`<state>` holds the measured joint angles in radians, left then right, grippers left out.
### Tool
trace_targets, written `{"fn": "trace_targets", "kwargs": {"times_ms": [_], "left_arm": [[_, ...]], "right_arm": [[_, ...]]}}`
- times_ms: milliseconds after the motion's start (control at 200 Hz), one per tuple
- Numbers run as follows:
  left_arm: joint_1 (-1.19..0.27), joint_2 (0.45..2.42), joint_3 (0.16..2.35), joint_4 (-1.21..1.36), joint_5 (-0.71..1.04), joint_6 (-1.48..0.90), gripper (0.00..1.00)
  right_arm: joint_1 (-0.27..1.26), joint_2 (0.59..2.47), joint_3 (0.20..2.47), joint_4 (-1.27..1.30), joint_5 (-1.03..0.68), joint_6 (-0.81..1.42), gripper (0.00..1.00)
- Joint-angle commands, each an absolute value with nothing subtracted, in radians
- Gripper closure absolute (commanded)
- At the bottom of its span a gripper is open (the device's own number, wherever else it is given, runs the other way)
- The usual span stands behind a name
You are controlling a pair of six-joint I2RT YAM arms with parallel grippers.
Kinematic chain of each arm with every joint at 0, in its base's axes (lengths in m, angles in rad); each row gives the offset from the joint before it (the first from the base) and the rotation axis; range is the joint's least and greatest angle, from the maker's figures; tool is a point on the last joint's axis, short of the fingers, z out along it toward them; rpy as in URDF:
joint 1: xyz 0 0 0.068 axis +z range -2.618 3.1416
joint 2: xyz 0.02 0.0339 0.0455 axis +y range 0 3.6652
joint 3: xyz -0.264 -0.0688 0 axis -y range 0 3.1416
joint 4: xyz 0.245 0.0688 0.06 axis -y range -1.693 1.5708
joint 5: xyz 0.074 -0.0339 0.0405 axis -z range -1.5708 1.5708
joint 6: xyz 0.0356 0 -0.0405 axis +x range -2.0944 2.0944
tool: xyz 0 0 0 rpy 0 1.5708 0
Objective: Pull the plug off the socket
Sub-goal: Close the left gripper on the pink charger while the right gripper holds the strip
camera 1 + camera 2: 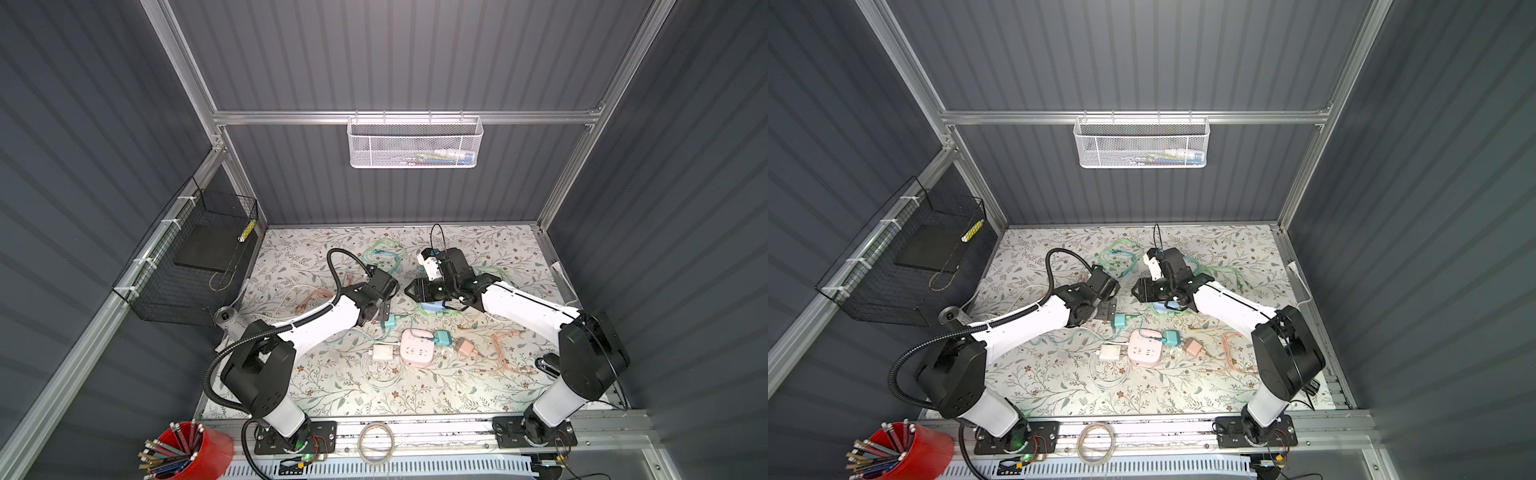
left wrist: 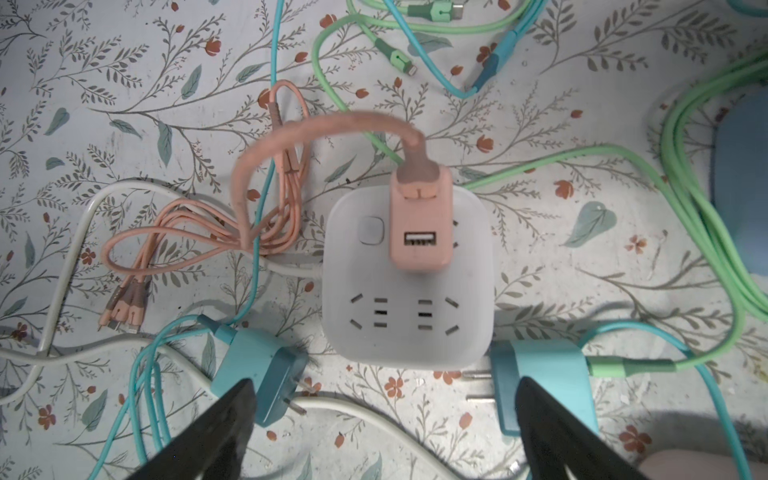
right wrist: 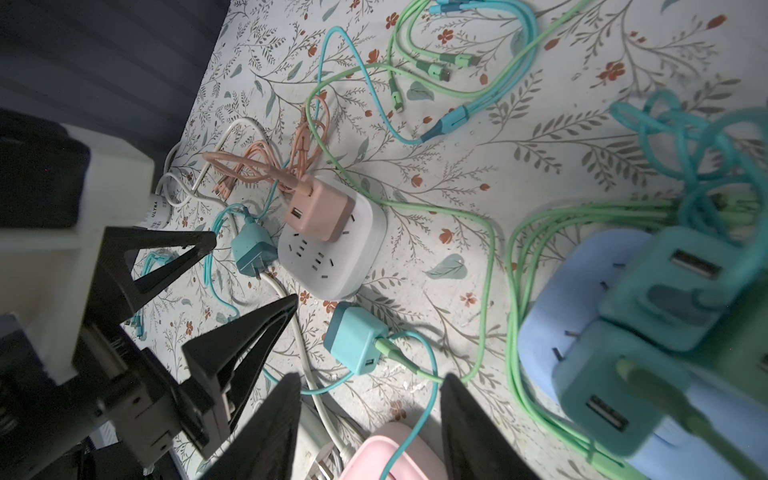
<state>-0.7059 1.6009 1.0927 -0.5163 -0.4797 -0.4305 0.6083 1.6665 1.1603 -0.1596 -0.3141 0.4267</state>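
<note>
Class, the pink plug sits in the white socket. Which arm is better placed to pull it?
Left. The left gripper hangs open just above the white socket, pink plug straight ahead; the right gripper sees it from farther off.

A white mesh basket (image 1: pixel 413 143) hung on the rear rail (image 1: pixel 291 117), holding a few coloured items too small to tell. A black wire basket (image 1: pixel 166 291) was tied to the left rail (image 1: pixel 99 316), with a dark flat pad (image 1: pixel 205 249) inside. A red cup (image 1: pixel 214 446) full of pencils (image 1: pixel 166 451) stood at the front left, off the floral counter (image 1: pixel 332 399). A wire coil (image 1: pixel 361 441) lay on the front rail (image 1: pixel 436 432).
</note>
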Motion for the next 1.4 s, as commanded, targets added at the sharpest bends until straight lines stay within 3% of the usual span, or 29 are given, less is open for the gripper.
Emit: {"fn": "trace_targets", "kwargs": {"times_ms": [0,525,665,1081,1391], "left_arm": [[-0.685,1.608,1.098,-0.461,-0.437,-0.396,0.04],[-0.586,1.706,1.134,-0.353,-0.312,-0.316,0.29],[-0.563,1.732,1.144,-0.332,-0.290,-0.294,0.42],[-0.563,1.809,1.203,-0.314,-0.246,-0.262,0.52],[-0.563,1.837,1.229,-0.306,-0.218,-0.268,0.73]], "right_arm": [[0.627,1.711,1.212,-0.138,-0.324,0.435,0.45],[0.666,1.945,1.372,-0.154,-0.367,0.488,0.51],[0.665,1.986,1.390,-0.162,-0.365,0.497,0.52],[0.660,2.092,1.464,-0.189,-0.385,0.506,0.54],[0.660,2.156,1.507,-0.198,-0.393,0.523,0.54]]}}
